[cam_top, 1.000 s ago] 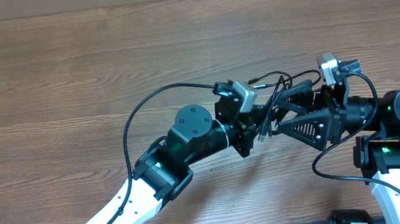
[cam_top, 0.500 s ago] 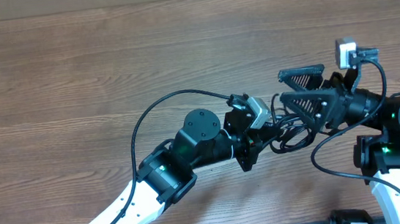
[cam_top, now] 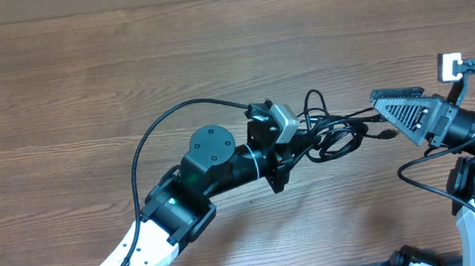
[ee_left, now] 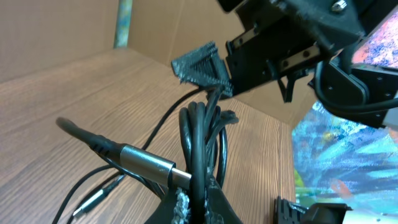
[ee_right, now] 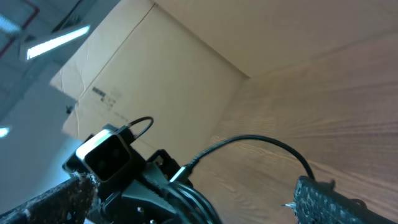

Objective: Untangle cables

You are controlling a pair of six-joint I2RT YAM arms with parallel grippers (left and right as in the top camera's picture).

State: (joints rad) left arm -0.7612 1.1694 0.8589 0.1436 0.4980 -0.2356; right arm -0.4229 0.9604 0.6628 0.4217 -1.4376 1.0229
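At the nearest edge of the left wrist view, the left end effector (ee_left: 194,210) is seen clenched on the cables (ee_left: 200,140), which are pinched between its pads as a tight bundle of black loops standing up from the grip. A silver-barrelled plug (ee_left: 147,165) is laid across the bundle just above the pads, and thinner strands are trailed off to the left above the desk (ee_left: 81,93). From overhead, the bundle (cam_top: 336,137) is held above the desk (cam_top: 84,78) right of centre, between the two arms, with a few loops spread out to the right of the left end effector (cam_top: 294,149). Beyond the bundle, the right end effector (cam_top: 392,106) is released, its jaws spread wide and nothing held between them. One thin strand is stretched up to its nearer fingertip (ee_left: 198,62); whether the two are touching cannot be told. Farthest back, a cardboard wall (ee_left: 62,31) is seen standing behind the desk.
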